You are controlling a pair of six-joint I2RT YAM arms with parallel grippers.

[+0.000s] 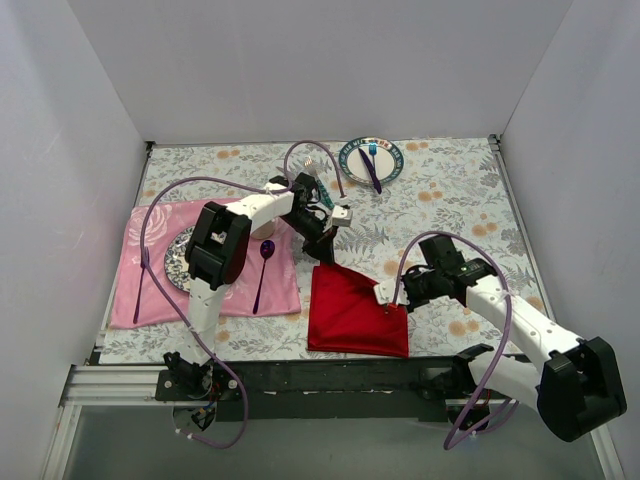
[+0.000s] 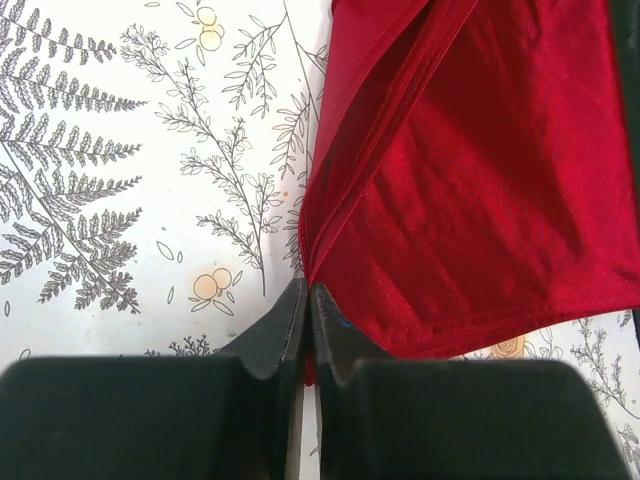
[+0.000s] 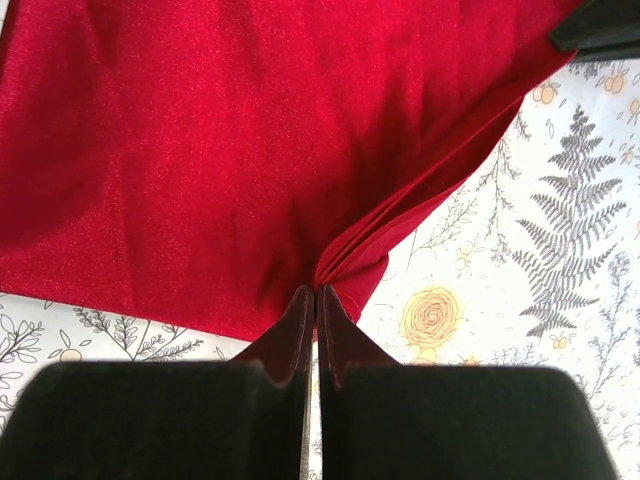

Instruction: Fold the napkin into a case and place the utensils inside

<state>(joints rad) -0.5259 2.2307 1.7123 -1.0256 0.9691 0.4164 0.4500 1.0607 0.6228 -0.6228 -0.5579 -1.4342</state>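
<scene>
The red napkin [image 1: 355,312] lies folded on the floral tablecloth near the front edge. My left gripper [image 1: 322,256] is shut on its far left corner; in the left wrist view the fingers [image 2: 308,290] pinch the cloth layers [image 2: 470,180]. At the napkin's right corner my right gripper [image 1: 392,296] is also shut on the cloth, and the right wrist view shows the tips [image 3: 316,292] clamping several red layers [image 3: 200,150]. The teal-handled utensils [image 1: 326,196] lie behind the left arm, partly hidden by it.
A pink rose-patterned placemat [image 1: 150,290] at the left carries a patterned plate [image 1: 178,262] and a purple spoon [image 1: 262,270]. A plate [image 1: 392,170] with a blue fork and purple knife stands at the back. White walls enclose the table.
</scene>
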